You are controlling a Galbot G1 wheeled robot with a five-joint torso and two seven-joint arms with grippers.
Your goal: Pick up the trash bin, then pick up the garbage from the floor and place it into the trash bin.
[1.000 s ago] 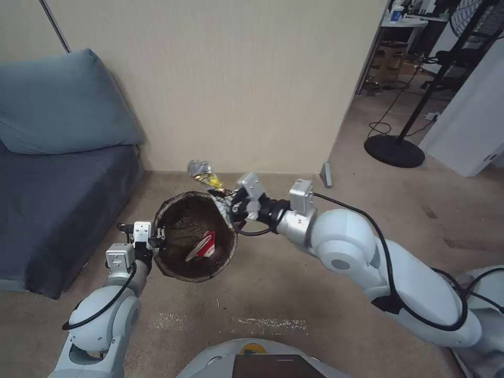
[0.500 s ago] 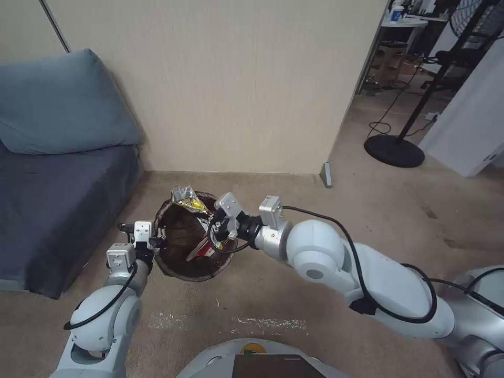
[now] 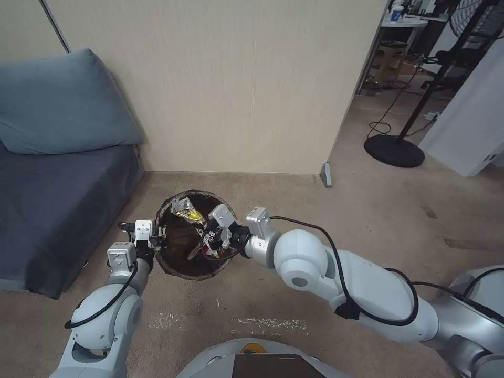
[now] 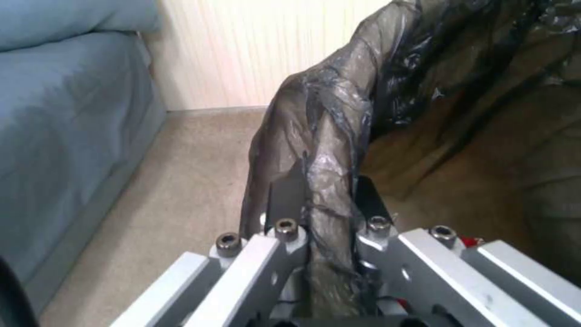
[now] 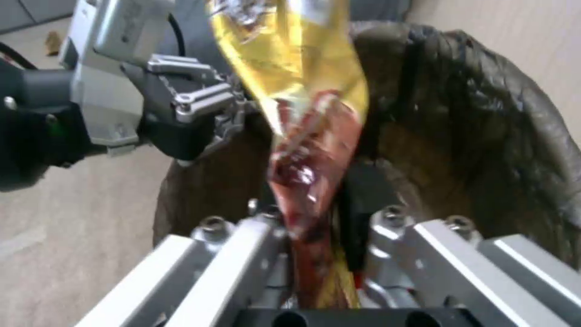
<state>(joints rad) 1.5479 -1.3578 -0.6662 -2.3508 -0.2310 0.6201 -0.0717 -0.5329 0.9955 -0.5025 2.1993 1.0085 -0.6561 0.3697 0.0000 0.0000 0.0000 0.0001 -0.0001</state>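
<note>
— Trash bin (image 3: 181, 265) position?
— Held above the carpet, left gripper (image 4: 327, 200) fingers clenched on its bagged rim.
— Right arm?
— Stretched across; right gripper (image 5: 315, 204) fingers pinched the yellow wrapper (image 5: 290, 63) over the opening.

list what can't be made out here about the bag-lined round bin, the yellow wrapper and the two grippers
- Bottom of the round bin lined with a dark brown bag: head view, the right gripper covers much of the opening.
- Lower end of the shiny yellow and red snack wrapper: right wrist view, sunk between the gripper's fingers.
- Bin's outer wall: left wrist view, the folded bag covers it where the left gripper clamps the rim.
- Bin's far rim: left wrist view, cut off by the picture edge.
</note>
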